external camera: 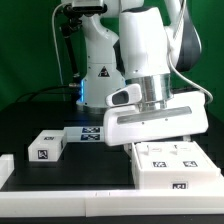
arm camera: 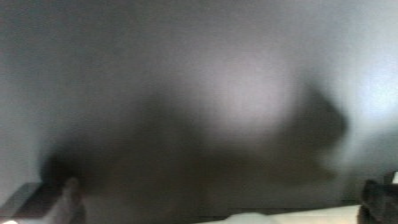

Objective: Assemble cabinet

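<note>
The large white cabinet body lies at the exterior view's right front, with black-and-white tags on its top and front. A smaller white tagged block lies apart at the exterior view's left. My gripper hangs straight down over the body's far top edge, and its wide white hand hides the fingertips. In the wrist view the gripper faces a blurred grey surface at very close range. Dark fingers show only at the two lower corners, far apart. A pale patch lies low between them.
The marker board lies flat behind the small block, near the robot's base. A white rail runs along the table's front edge, with a short white piece at the exterior view's left. The tabletop is black.
</note>
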`<state>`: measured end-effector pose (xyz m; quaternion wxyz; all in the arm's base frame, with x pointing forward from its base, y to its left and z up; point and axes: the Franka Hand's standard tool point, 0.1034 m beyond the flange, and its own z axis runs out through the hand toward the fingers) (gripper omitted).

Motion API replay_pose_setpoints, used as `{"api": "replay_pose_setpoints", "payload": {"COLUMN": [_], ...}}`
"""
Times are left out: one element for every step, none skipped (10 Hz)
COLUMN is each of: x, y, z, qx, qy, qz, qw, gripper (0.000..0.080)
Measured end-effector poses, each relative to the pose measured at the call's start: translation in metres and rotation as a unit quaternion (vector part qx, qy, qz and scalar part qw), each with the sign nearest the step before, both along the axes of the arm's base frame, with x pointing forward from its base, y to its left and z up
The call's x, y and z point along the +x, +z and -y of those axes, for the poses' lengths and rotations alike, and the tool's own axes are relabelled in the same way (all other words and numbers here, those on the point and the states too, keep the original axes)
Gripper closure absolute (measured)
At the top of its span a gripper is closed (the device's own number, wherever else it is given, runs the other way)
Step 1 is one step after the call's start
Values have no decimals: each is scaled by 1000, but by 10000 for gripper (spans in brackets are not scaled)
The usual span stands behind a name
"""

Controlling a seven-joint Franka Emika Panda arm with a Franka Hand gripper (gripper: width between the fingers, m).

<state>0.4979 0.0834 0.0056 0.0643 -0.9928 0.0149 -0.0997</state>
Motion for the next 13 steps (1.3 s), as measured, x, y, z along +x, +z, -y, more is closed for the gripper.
{"api": "replay_pose_setpoints", "payload": {"x": [1, 2, 2, 2, 1, 0, 0, -1, -1, -1, -1, 0, 2], "y": [0, 0, 0, 0, -1, -1, -1, -1, -1, -1, -1, 10, 25], "z": [0, 2, 2, 2, 1, 2, 2, 2, 2, 2, 2, 8, 11], "qx": [-1, -2, -2, -2, -2, -3, -3, -3, -3, -3, -4, -7, -9], "qy": [4, 7, 8, 8, 9, 12, 12, 12, 12, 12, 15, 31, 33], "qz": [1, 2, 3, 3, 3, 4, 3, 3, 3, 3, 3, -6, -4], "qw": [1000, 1000, 1000, 1000, 1000, 1000, 1000, 1000, 1000, 1000, 1000, 999, 999], "gripper": [224, 224, 406, 542, 542, 701, 768, 768, 793, 797, 797, 798, 798]}}
